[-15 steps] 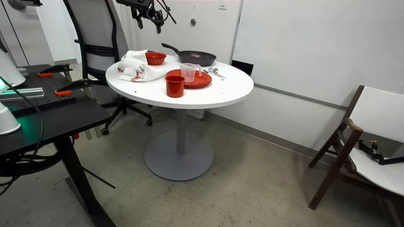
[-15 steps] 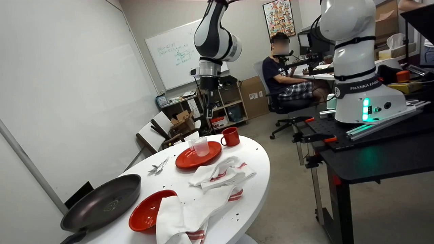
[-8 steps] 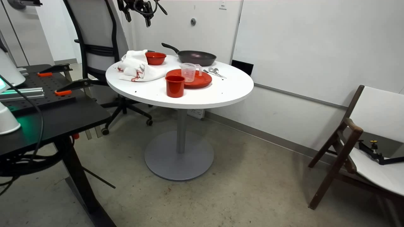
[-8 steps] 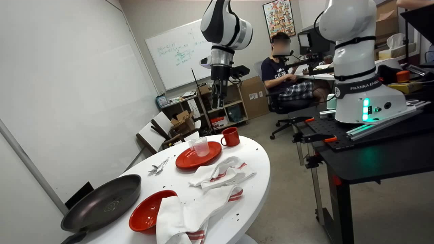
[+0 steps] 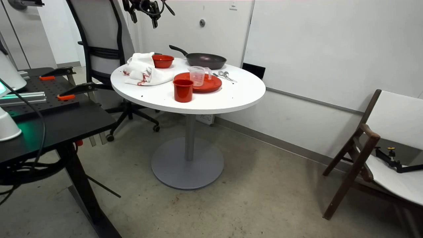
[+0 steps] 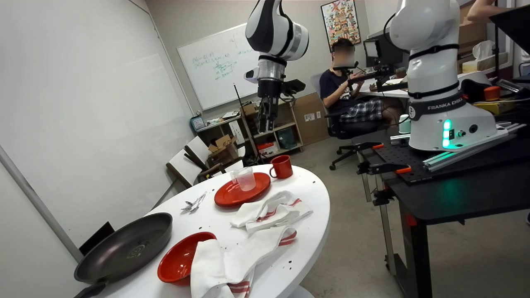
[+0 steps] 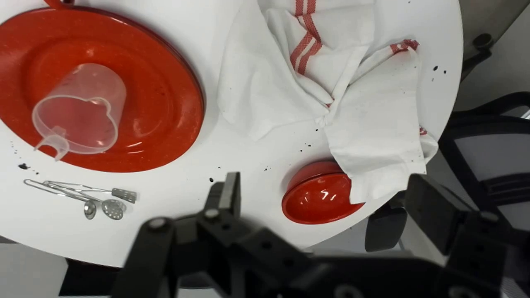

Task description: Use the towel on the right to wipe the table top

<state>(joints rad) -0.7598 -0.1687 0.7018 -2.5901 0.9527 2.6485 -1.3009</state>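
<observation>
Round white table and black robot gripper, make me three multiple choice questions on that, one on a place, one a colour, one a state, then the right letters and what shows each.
1. Where is the clear plastic measuring cup?
A) Inside the round red bowl
B) On the round red plate
C) In the dark frying pan

2. The crumpled white cloth towel nearest that plate is striped in what colour?
A) Blue
B) Green
C) Red

3. How is the black two-finger gripper?
A) Open, holding nothing
B) Shut on the red mug
C) Shut on that towel

1 B: the cup sits on the plate in both exterior views.
2 C: red runs along its folds in the wrist view.
3 A: its jaws stand wide apart in the wrist view.
</observation>
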